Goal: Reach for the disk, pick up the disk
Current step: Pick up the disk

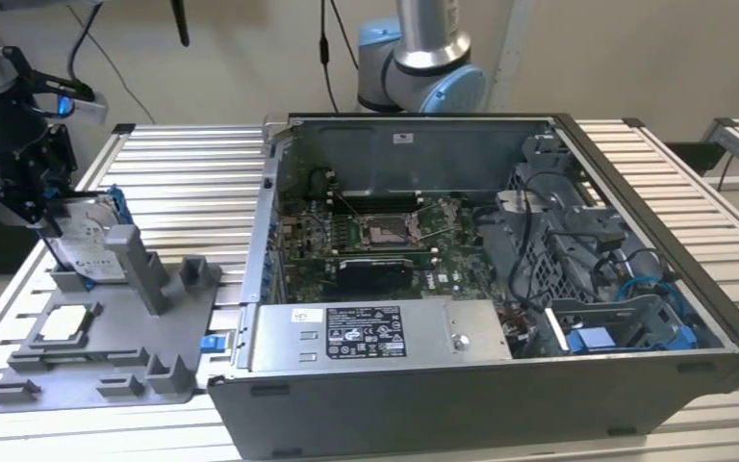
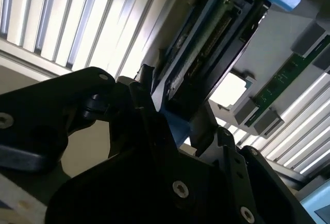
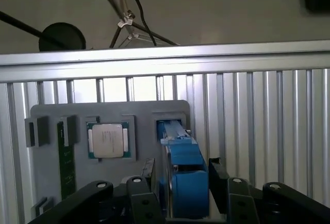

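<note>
The disk (image 1: 85, 236), a silver-grey drive with a white label in a blue caddy, stands on edge, leaning slightly, in a slot of the grey fixture (image 1: 100, 361) at the exterior view's left. My gripper (image 1: 38, 207) reaches it from the left side and is open around its upper end. In both wrist views the black fingers stand on either side of the disk (image 3: 188, 188) (image 2: 216, 44), but the gripper (image 3: 181, 168) (image 2: 178, 105) is not shut on it. The disk's lower end still reaches down to the fixture slot.
On the fixture lie a silvery square chip (image 1: 64, 322) (image 3: 107, 140) and a green memory stick (image 3: 66, 157). An open computer case (image 1: 498, 289) with a grey power supply box (image 1: 369, 332) stands just right of the fixture. Another arm's base (image 1: 421, 67) stands behind it.
</note>
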`<act>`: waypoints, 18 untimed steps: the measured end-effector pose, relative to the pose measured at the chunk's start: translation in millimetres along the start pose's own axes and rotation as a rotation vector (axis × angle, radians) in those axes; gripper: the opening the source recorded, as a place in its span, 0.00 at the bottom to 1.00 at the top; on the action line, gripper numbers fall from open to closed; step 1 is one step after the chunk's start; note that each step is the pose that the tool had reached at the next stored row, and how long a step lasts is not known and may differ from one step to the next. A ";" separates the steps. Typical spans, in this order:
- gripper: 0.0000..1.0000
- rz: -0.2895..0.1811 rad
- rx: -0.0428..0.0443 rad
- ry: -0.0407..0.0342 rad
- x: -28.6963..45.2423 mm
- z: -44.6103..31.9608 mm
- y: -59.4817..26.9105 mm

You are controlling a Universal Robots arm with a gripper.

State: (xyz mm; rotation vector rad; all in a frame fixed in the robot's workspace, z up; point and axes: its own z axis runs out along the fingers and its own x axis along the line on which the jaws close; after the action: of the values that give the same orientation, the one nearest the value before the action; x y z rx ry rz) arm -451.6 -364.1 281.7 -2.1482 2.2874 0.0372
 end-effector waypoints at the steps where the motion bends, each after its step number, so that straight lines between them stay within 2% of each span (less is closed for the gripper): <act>1: 1.00 0.000 0.0028 -0.0002 0.0 1.6 0.0; 3: 1.00 0.000 0.0094 -0.0008 0.1 5.0 -0.1; 5: 1.00 -0.001 0.0120 -0.0021 0.2 9.4 -0.1; 9: 1.00 -0.003 0.0129 -0.0049 0.2 16.7 -0.1; 15: 1.00 -0.009 0.0121 -0.0202 0.6 23.0 -0.1; 18: 1.00 -0.009 0.0131 -0.0215 0.4 23.8 -0.3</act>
State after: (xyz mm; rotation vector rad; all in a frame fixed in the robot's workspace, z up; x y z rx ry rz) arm -451.6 -364.1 257.8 -2.1414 2.2597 0.0450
